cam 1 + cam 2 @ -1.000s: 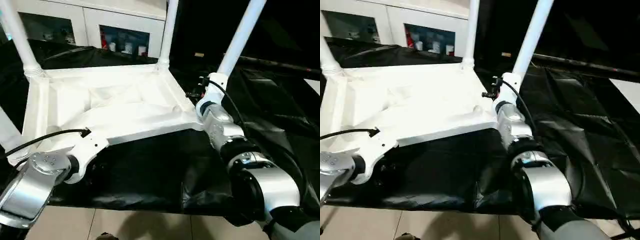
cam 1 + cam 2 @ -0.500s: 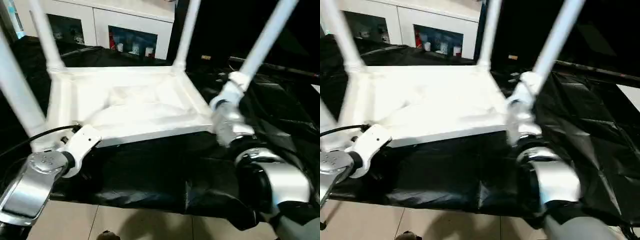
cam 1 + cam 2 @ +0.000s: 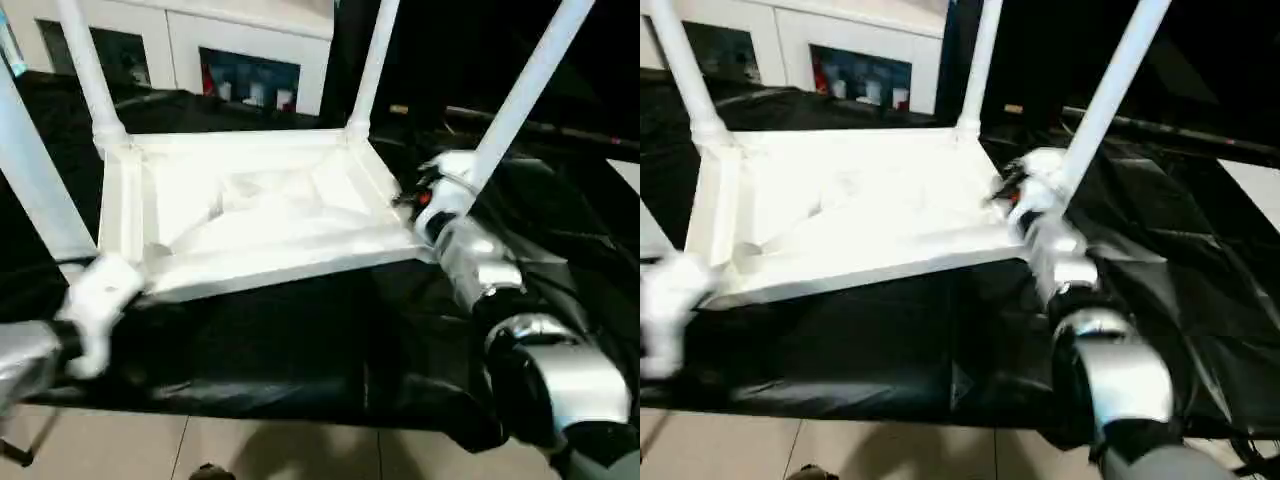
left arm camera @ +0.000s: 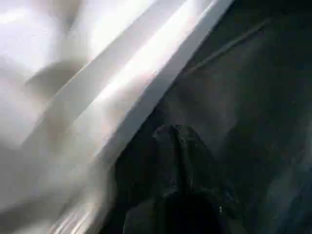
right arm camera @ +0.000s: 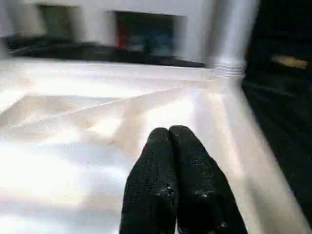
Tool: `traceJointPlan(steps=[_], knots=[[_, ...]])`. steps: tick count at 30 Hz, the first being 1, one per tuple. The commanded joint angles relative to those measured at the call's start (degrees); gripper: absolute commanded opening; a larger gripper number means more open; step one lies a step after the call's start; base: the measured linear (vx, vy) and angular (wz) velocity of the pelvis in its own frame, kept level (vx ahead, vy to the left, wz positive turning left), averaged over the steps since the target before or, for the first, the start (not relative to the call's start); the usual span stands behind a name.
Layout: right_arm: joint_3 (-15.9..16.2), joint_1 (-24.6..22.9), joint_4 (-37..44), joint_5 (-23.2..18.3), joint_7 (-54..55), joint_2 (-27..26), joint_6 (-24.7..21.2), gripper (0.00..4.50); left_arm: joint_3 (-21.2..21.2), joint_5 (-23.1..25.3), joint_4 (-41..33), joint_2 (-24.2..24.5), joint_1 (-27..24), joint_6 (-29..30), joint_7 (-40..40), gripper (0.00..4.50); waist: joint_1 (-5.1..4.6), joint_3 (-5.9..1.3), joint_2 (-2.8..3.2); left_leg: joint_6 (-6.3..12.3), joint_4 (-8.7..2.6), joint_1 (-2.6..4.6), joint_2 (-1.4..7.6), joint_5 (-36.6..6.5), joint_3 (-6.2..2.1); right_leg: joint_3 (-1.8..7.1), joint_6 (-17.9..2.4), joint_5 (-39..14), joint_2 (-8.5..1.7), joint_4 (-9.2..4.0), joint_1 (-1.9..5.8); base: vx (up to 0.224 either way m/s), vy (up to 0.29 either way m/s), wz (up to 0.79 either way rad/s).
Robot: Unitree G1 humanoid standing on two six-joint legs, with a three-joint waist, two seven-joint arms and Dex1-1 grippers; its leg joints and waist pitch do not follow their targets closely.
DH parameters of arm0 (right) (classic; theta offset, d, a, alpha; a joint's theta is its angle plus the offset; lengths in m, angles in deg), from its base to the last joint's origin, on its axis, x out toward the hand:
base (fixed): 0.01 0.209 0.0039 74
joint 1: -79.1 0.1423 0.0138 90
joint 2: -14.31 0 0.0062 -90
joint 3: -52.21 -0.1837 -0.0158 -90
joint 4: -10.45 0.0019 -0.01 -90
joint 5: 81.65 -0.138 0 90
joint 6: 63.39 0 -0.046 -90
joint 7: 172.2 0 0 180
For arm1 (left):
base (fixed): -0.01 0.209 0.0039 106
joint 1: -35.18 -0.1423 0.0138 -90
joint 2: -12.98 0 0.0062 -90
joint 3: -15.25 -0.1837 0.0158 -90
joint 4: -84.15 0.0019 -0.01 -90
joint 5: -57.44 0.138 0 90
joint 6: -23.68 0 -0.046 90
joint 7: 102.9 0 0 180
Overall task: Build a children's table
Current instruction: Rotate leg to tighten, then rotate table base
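The children's table lies upside down on black cloth, its white top [image 3: 250,215] showing the ribbed underside. Several white legs stand up from its corners: far left [image 3: 85,70], far right [image 3: 372,65], near right [image 3: 525,90], near left [image 3: 30,170]. My left gripper [image 4: 176,134] is shut with nothing in it, over the cloth just off the top's near rim [image 4: 146,92]. My left wrist [image 3: 98,300] sits by the near left corner. My right gripper [image 5: 168,134] is shut and empty, over the underside close to the near right corner, with my right forearm [image 3: 480,270] beside that leg.
A white cabinet [image 3: 250,60] with glass-front shelves stands behind the work surface. Black cloth [image 3: 300,340] covers the surface and hangs over its front edge. Pale floor tiles [image 3: 250,450] lie below that edge.
My left gripper has gone from part open to shut, and the left arm has drawn back off the near left corner. The camera has shifted; the right arm stays by its corner.
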Motion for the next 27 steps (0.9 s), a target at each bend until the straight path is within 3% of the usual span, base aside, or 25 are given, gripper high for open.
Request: traceJointPlan(steps=[1, 2, 3, 6, 8, 9, 10, 11, 14, 17, 18, 21, 23, 27], knots=[[2.13, -3.29, 4.49, 1.28, -3.78, 1.19, -1.43, 0.00, 4.44, -0.86, 1.32, 1.20, -1.47, -0.94, 2.46, 0.12, 0.05, -2.98, 2.05, -2.46, -4.26, 2.25, -0.36, -21.22, 0.02, 0.57, -8.18, -12.20, -0.62, -4.04, 1.10, 0.000, 0.000, 0.00], [2.18, -3.39, 4.61, 1.30, -3.83, 1.20, -1.45, 0.00, 4.54, -0.90, 1.35, 1.22, -1.51, -0.91, 2.51, 0.12, 0.01, -2.89, 2.11, -2.65, -4.38, 2.35, -0.25, -21.63, 0.00, 0.57, -8.31, -12.40, -0.63, -4.06, 0.94, 0.000, 0.000, 0.00], [3.36, -6.51, 8.30, 1.53, -4.73, 1.44, -2.14, 0.00, 7.65, -3.35, 2.13, 2.35, -2.91, 1.89, 5.44, 0.28, 0.00, -2.79, 2.18, -3.22, -4.42, 2.75, -0.23, -24.07, 0.01, 0.59, -8.92, -14.01, -0.53, -4.21, 0.57, 0.000, 0.000, 0.00], [4.14, -12.51, 15.49, 0.74, -5.60, 1.85, -4.50, 0.00, 14.02, -7.90, 5.52, 2.23, -4.45, 4.22, 9.22, 0.47, 0.11, -2.50, 2.26, -3.94, -4.72, 2.87, -0.28, -27.52, -0.18, 0.75, -8.52, -17.42, -0.62, -4.57, 0.38, 0.000, 0.000, 0.00], [4.33, -14.18, 17.52, 0.41, -5.97, 2.10, -5.29, 0.00, 15.73, -8.61, 6.98, 2.10, -4.98, 3.87, 10.07, 0.50, 0.15, -2.42, 2.25, -4.09, -4.82, 2.84, -0.37, -28.06, -0.27, 0.82, -8.11, -18.54, -0.67, -4.79, 0.41, 0.000, 0.000, 0.00], [4.75, -16.79, 20.36, 0.39, -6.78, 2.84, -5.81, 0.00, 18.82, -10.17, 9.94, 1.90, -5.38, 2.91, 11.54, 0.66, 0.00, -2.29, 2.29, -4.50, -4.93, 3.13, -0.35, -31.01, -0.49, 0.80, -7.66, -21.25, -0.70, -5.15, 0.13, 0.000, 0.000, 0.00], [4.75, -16.79, 20.36, 0.39, -6.78, 2.84, -5.81, 0.00, 18.82, -10.17, 9.94, 1.90, -5.38, 2.91, 11.54, 0.77, 0.03, -2.19, 2.30, -4.54, -4.95, 3.18, -0.38, -31.95, -0.50, 0.84, -7.45, -22.31, -0.75, -5.35, 0.01, 0.000, 0.000, 0.00], [4.95, -19.10, 23.37, 0.48, -7.34, 3.68, -7.01, 0.00, 21.17, -12.05, 12.72, 1.86, -5.43, 1.57, 12.21, 0.84, -0.01, -1.90, 2.79, -4.91, -4.97, 3.46, -0.55, -35.10, -0.90, 0.80, -6.61, -26.24, -0.86, -5.93, -0.21, 0.000, 0.000, 0.00], [4.72, -22.41, 27.39, 0.10, -8.59, 5.35, -9.77, 0.35, 24.41, -14.34, 17.21, 1.99, -4.12, -0.74, 13.51, 0.96, -0.06, -1.99, 2.47, -4.88, -5.03, 3.58, -0.56, -36.69, -1.30, 0.72, -6.37, -27.44, -0.91, -6.19, -0.19, 0.000, 0.000, 0.00], [4.69, -24.19, 30.43, 0.91, -6.89, 6.28, -13.15, 0.47, 25.40, -15.61, 18.60, 1.87, -2.59, -1.51, 14.49, 1.22, -0.15, -1.88, 2.42, -4.92, -5.28, 3.49, -0.54, -37.70, -1.69, 0.55, -6.78, -27.91, -0.96, -6.26, -0.17, 0.000, 0.000, 0.00], [4.71, -24.41, 31.00, 0.98, -6.68, 6.37, -13.80, 0.71, 25.42, -15.74, 18.79, 1.91, -2.34, -1.67, 14.65, 1.27, -0.19, -1.86, 2.49, -4.95, -5.28, 3.61, -0.56, -38.31, -1.72, 0.53, -6.86, -28.18, -0.93, -6.30, -0.32, 0.000, 0.000, 0.00], [5.05, -24.31, 30.81, 1.96, -5.62, 6.66, -14.22, 0.79, 25.50, -16.92, 19.30, 1.70, -0.68, -2.13, 14.74, 1.50, -0.41, -1.78, 2.52, -5.30, -5.33, 3.73, -0.56, -39.94, -1.96, 0.26, -6.80, -29.31, -1.01, -6.45, -0.37, 0.000, 0.000, 0.00], [5.42, -24.32, 31.02, 2.53, -5.11, 6.76, -15.04, 1.09, 25.17, -18.47, 19.61, 1.70, 0.81, -2.25, 14.93, 1.69, -0.38, -1.80, 2.62, -5.50, -5.29, 3.98, -0.66, -40.82, -2.00, 0.11, -6.64, -30.04, -0.95, -6.60, -0.50, 0.000, 0.000, 0.00], [6.19, -24.53, 32.51, 3.21, -4.52, 6.53, -16.43, 1.29, 23.36, -19.17, 19.59, 1.73, 2.26, -3.15, 14.91, 1.99, -0.62, -1.78, 2.64, -5.77, -5.56, 3.92, -0.64, -41.99, -2.26, -0.26, -6.35, -30.59, -1.02, -6.77, -0.13, 0.000, 0.000, 0.00]])
